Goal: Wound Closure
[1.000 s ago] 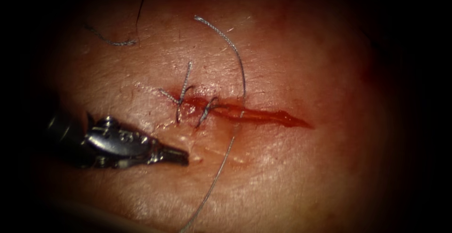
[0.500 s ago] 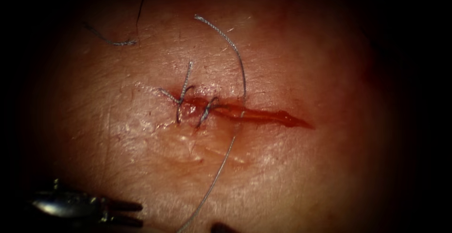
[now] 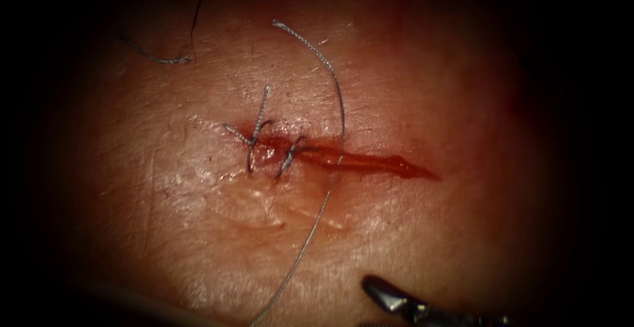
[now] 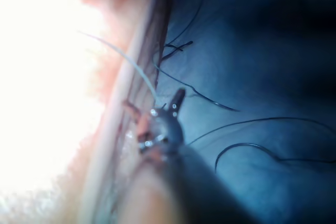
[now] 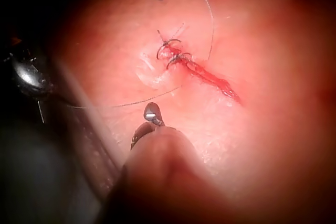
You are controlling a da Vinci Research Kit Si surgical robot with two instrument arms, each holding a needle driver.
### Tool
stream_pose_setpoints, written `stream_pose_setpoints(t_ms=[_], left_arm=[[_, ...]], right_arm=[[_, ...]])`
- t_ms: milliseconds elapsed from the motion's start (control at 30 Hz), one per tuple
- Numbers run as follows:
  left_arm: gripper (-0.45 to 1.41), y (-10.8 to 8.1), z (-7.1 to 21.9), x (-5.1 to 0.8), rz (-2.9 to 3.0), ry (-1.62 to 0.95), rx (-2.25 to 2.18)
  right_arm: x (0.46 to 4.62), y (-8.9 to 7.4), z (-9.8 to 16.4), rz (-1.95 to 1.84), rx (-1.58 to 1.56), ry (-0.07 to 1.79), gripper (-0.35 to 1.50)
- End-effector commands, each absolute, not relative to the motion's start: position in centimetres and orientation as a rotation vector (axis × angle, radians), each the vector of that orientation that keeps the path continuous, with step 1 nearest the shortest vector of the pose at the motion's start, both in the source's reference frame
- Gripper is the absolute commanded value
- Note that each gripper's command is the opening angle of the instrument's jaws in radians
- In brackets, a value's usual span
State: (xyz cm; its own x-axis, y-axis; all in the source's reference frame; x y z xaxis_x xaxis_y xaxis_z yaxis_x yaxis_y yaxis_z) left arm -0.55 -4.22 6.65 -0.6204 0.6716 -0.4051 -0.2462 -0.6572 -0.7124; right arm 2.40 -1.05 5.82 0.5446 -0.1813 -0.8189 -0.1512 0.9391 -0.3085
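The pale pink slab of pork-belly tissue (image 3: 429,89) takes up the middle of the endoscope view. Across its centre runs the narrow dark-red cut (image 3: 356,160), slanting slightly down toward the right. Red fluid (image 3: 403,166) lies along its open right half. Two short grey thread stitches (image 3: 254,145) cross the cut at its left end, side by side.

A long thin grey braided thread (image 3: 333,82) starts with a free end at the upper centre of the frame. It bends down to the cut just right of the stitches, meets the tissue there, and goes on to the bottom edge at lower centre. A short cut end of grey thread (image 3: 162,60) lies loose on the tissue at upper left, well apart from the cut.

The right arm's small silver metal tool (image 3: 378,292) comes in at the lower right of the frame, its tip pointing up and left, near the thread but apart from it. Nothing is seen in its grip, and I cannot tell whether it is open or closed.

In the left wrist view the left arm's dark metal tool (image 4: 154,103) has its jaws spread, beside the edge of the tissue. The pale thread reaches the tool, and I cannot tell whether it is held
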Motion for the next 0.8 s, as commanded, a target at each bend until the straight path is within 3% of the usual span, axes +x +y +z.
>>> stream_pose_setpoints(t_ms=[33, 133, 167, 200, 233, 600, 800], left_arm=[[1.08, -4.28, 6.73, -0.49, 2.276, -0.821, -0.904], [0.98, -4.21, 6.8, -0.51, 2.278, -0.802, -0.904], [0.81, -4.19, 6.83, -0.54, 2.287, -0.796, -0.909], [0.24, -4.19, 6.85, -0.55, 2.308, -0.789, -0.923], [-0.45, -4.21, 6.87, -0.58, 2.342, -0.818, -0.95], [-0.45, -3.89, 6.33, -0.84, 2.36, -0.84, -0.954], [-0.45, -3.3, 6.26, -1.16, 2.371, -0.797, -1.008]], right_arm=[[2.5, -1.12, 5.86, -0.019, -0.362, 1.009, 1.48], [2.51, -1.14, 5.86, -0.021, -0.361, 1.011, 1.48], [2.51, -1.16, 5.86, -0.022, -0.362, 1.011, 1.48], [2.51, -1.17, 5.86, -0.023, -0.363, 1.011, 1.48], [2.52, -1.2, 5.86, -0.026, -0.363, 1.013, 1.46], [2.47, -1.23, 5.83, -0.026, -0.355, 1.018, 1.41], [2.37, -0.79, 5.7, 0.013, -0.315, 1.029, 1.26]])
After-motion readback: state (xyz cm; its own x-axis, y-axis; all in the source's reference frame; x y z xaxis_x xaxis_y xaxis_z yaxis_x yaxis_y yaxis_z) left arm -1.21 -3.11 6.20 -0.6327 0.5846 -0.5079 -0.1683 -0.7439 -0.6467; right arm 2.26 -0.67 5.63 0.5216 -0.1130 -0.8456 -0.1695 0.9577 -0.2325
